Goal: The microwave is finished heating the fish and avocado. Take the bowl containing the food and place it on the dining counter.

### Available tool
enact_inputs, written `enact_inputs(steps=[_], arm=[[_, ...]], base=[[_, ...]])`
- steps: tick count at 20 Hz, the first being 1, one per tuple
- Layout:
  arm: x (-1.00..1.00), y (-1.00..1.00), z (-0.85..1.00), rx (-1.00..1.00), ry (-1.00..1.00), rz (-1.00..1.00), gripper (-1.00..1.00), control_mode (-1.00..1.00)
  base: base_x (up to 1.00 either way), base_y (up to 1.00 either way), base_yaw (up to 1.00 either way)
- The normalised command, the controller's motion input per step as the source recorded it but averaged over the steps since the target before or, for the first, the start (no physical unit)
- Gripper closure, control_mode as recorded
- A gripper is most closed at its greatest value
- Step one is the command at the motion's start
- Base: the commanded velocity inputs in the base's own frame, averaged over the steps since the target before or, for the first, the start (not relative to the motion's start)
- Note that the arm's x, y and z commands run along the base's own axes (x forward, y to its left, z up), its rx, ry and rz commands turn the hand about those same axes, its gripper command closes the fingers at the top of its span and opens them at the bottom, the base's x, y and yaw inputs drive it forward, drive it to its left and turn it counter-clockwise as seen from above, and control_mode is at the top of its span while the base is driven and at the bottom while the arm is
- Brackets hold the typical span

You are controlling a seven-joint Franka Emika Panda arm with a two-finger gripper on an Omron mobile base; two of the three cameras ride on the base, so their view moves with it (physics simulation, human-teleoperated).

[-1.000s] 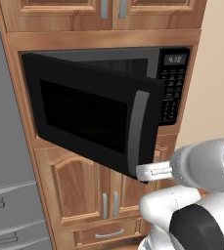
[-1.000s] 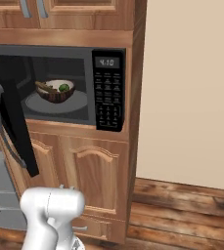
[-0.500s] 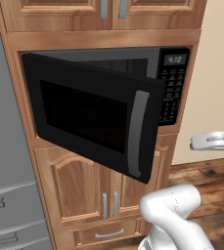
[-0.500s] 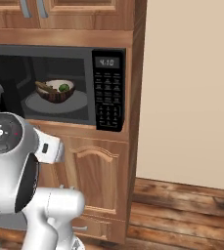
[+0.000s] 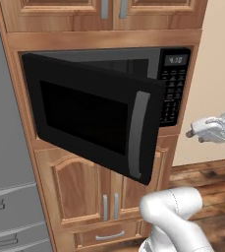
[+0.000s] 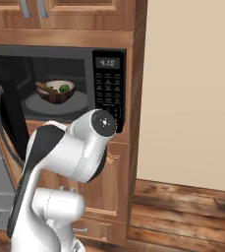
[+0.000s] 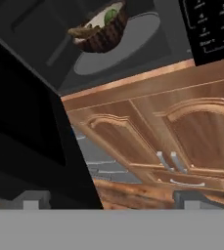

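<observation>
Door: the black microwave [image 5: 99, 108] with dark glass door is seen swung open at the left of the left base frame, as it was a second ago.
Bowl: the small dark brown wood-look bowl [image 6: 55, 91] sits inside, upper left of the right base frame, holding the brownish fish [image 6: 45, 88] and green avocado [image 6: 64, 89]; unmoved.
Arm: the two-finger gripper [image 5: 192, 133] has been swung from beside the door's grey handle [image 5: 138, 134] to the right edge.
Fingers: parted.
Meaning: the opening step is judged done; reaching in remains.
</observation>
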Motion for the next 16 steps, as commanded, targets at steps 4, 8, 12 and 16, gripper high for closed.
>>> enact_inputs(steps=[4, 8, 12, 16], arm=[[1.0, 0.68, -0.19, 0.37, 0.17, -0.03, -1.0, -1.0], [0.66, 0.85, 0.0, 0.23, 0.32, 0.0, -1.0, -1.0], [0.13, 0.94, 0.0, 0.14, 0.37, 0.02, -1.0, -1.0], [-0.17, 0.86, 0.0, 0.15, 0.34, 0.1, -1.0, -1.0]], base=[[0.0, 0.0, 0.0], [0.0, 0.0, 0.0], [0.0, 0.0, 0.0], [0.0, 0.0, 0.0]])
